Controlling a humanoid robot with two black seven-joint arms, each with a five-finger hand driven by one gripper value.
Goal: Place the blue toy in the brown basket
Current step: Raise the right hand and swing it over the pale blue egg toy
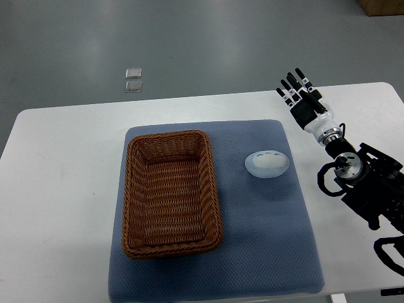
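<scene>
basket (172, 192): brown wicker, empty, on blue mat (265, 252)
toy (267, 163): pale blue, on mat just right of basket
right hand (302, 95): fingers spread, holding nothing, over desk (63, 189), beyond toy

Qty 1: brown woven wicker basket (172, 193). Qty 1: pale blue oval toy (267, 163). Qty 1: blue-grey fabric mat (265, 240). Qty 1: white table (63, 202). Qty 2: small clear square items on floor (133, 80).
</scene>
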